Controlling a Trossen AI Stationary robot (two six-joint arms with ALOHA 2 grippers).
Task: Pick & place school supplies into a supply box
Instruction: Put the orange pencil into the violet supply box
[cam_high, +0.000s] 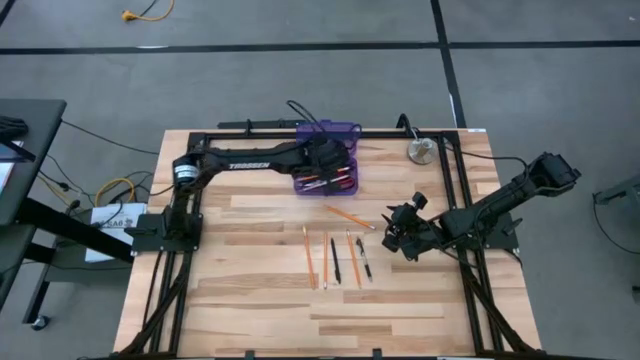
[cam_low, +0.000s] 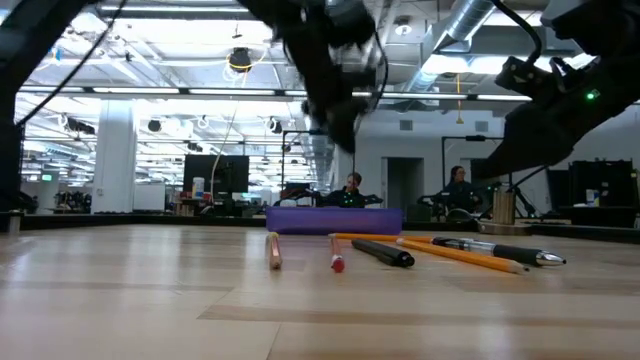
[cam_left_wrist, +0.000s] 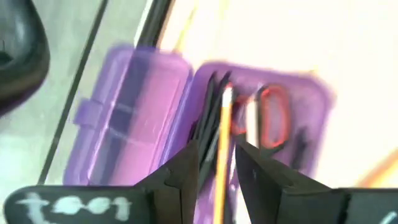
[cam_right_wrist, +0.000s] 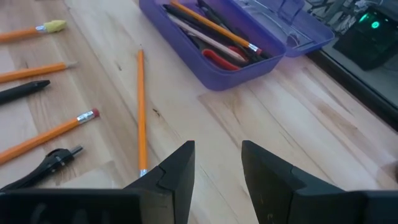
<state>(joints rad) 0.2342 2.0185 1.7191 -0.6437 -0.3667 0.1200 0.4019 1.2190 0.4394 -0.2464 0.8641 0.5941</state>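
Note:
The purple supply box (cam_high: 334, 184) stands open at the table's far middle, its lid (cam_left_wrist: 130, 118) folded back toward the far edge. Inside it lie an orange pencil (cam_right_wrist: 214, 26), dark pens and red-handled scissors (cam_left_wrist: 273, 118). My left gripper (cam_left_wrist: 217, 180) hangs open above the box, and the pencil shows past the gap between its fingers, untouched. On the wood near the middle lie several pencils (cam_high: 308, 256) and pens (cam_high: 335, 258) side by side, and one pencil (cam_high: 348, 214) lies slanted beside them. My right gripper (cam_right_wrist: 217, 165) waits open at the right, above the wood.
A round silver disc (cam_high: 420, 150) sits at the far right. A black frame (cam_high: 455, 200) runs along the table's left, far and right sides. Bare wood stretches toward the near edge. People sit in the room beyond the far edge.

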